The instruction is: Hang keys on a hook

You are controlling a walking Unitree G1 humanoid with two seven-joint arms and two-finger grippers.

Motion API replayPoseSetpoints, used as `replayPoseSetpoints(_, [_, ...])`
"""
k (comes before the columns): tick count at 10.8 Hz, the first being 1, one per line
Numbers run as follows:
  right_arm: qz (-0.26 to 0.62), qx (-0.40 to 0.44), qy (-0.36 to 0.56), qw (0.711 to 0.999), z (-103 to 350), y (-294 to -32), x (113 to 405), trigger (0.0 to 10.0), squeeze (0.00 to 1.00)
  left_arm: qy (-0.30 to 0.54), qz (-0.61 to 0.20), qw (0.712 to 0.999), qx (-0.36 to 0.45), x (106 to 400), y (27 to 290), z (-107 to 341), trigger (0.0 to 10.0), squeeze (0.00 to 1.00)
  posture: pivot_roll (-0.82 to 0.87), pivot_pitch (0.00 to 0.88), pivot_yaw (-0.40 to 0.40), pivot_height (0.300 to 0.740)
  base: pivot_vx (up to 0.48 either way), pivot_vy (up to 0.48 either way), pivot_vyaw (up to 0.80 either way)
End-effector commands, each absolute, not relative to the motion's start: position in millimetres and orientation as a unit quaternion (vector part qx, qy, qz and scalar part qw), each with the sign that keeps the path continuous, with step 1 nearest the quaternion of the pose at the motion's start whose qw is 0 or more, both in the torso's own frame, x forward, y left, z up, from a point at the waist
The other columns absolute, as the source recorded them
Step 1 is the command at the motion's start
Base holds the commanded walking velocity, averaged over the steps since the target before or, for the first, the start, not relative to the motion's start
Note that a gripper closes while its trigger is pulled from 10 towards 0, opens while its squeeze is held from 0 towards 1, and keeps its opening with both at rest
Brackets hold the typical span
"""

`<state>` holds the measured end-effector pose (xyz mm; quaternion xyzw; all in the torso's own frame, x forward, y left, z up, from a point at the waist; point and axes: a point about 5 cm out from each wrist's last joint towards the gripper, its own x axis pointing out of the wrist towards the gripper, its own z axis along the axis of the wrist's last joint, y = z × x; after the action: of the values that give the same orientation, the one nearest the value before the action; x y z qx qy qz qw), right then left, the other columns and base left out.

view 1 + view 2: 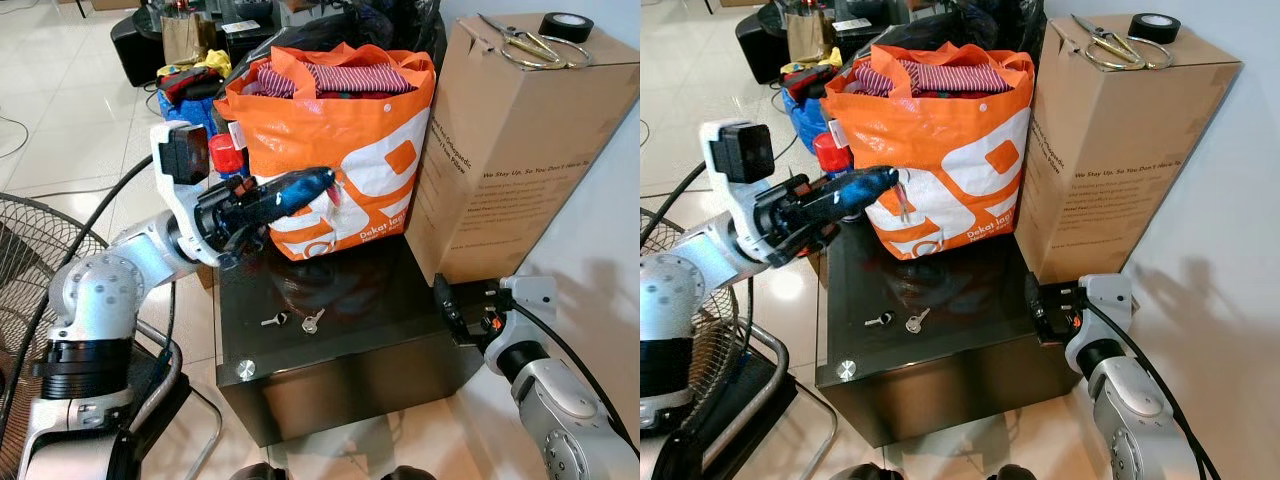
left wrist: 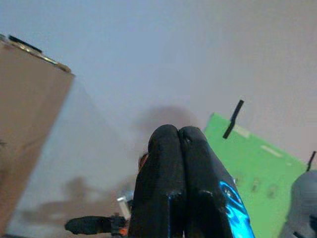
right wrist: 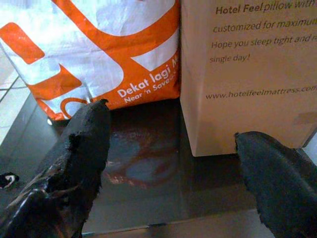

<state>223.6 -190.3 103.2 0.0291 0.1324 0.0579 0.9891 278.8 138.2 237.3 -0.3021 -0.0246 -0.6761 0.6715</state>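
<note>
Black counter (image 1: 400, 340) has two keys (image 1: 312, 321) lying on it, in front of the orange bag (image 1: 340, 140). Left pincer (image 1: 325, 182) is up by the bag, squeezed shut, holding a small key. Right pincer (image 3: 173, 163) is wide open, low by the brown box (image 1: 510, 150).

Black cabinet top (image 1: 380, 330): front half open, w/ keys (image 1: 312, 321) lying loose near its left-front part. Rear blocked by orange bag (image 1: 340, 140) at back-left and cardboard box (image 1: 510, 150) at back-right, the two touching, no gap btwn. Fan (image 1: 30, 260) crowds the floor on the left side. Left gripper (image 1: 325, 183), fingers pressed together, hangs above the top, just before the bag. Right gripper (image 3: 173, 163), fingers spread, faces the box base from the right edge.
</note>
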Motion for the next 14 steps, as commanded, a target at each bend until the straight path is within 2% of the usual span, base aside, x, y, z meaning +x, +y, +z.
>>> replayPoseSetpoints(1, [0.054, 0.031, 0.124, 0.99, 105, -192, 226, 10.0, 0.0, -0.03, -0.679, 0.67, -0.299, 276, 140, 242, 0.0, 0.0, -0.16, 0.0, 0.072, 0.74, 0.0, 0.0, 0.0])
replayPoseSetpoints(2, [0.053, 0.032, 0.121, 0.991, 105, -191, 226, 10.0, 0.0, -0.028, -0.684, 0.661, -0.307, 274, 138, 244, 0.0, 0.0, -0.16, 0.0, 0.073, 0.74, 0.0, 0.0, 0.0])
replayPoseSetpoints(4, [0.049, 0.029, 0.118, 0.991, 106, -192, 226, 10.0, 0.0, -0.019, -0.682, 0.666, -0.301, 274, 137, 242, 0.0, 0.0, -0.16, 0.0, 0.073, 0.74, 0.0, 0.0, 0.0])
replayPoseSetpoints(6, [0.028, 0.031, 0.12, 0.992, 108, -191, 225, 10.0, 0.0, 0.016, -0.621, 0.759, -0.195, 285, 131, 221, 0.0, 0.0, -0.16, 0.0, 0.078, 0.74, 0.0, 0.0, 0.0])
replayPoseSetpoints(7, [0.011, 0.039, 0.115, 0.993, 108, -189, 222, 10.0, 0.0, 0.045, -0.551, 0.831, -0.063, 297, 125, 197, 0.0, 0.0, -0.16, 0.0, 0.079, 0.74, 0.0, 0.0, 0.0])
replayPoseSetpoints(8, [-0.001, 0.041, 0.113, 0.993, 105, -186, 217, 10.0, 0.0, 0.046, -0.461, 0.884, 0.064, 309, 121, 175, 0.0, 0.0, -0.17, 0.0, 0.084, 0.74, 0.0, 0.0, 0.0])
replayPoseSetpoints(9, [-0.002, 0.047, 0.117, 0.992, 103, -185, 215, 10.0, 0.0, 0.03, -0.399, 0.908, 0.122, 316, 120, 169, 0.0, 0.0, -0.17, 0.0, 0.091, 0.74, 0.0, 0.0, 0.0])
replayPoseSetpoints(10, [0.0, 0.055, 0.116, 0.992, 102, -184, 214, 10.0, 0.0, 0.009, -0.35, 0.92, 0.174, 321, 122, 167, 0.0, 0.0, -0.18, 0.0, 0.096, 0.74, 0.0, 0.0, 0.0])
replayPoseSetpoints(11, [0.008, 0.064, 0.111, 0.992, 103, -184, 214, 10.0, 0.0, -0.01, -0.265, 0.929, 0.258, 329, 128, 160, 0.0, 0.0, -0.19, 0.0, 0.107, 0.74, 0.0, 0.0, 0.0])
replayPoseSetpoints(13, [0.03, 0.059, 0.11, 0.992, 103, -189, 215, 10.0, 0.0, -0.03, -0.199, 0.913, 0.356, 332, 132, 148, 0.0, 0.0, -0.2, 0.0, 0.098, 0.74, 0.0, 0.0, 0.0])
replayPoseSetpoints(14, [0.031, 0.059, 0.11, 0.992, 103, -189, 215, 10.0, 0.0, -0.031, -0.197, 0.912, 0.358, 332, 132, 147, 0.0, 0.0, -0.2, 0.0, 0.098, 0.74, 0.0, 0.0, 0.0])
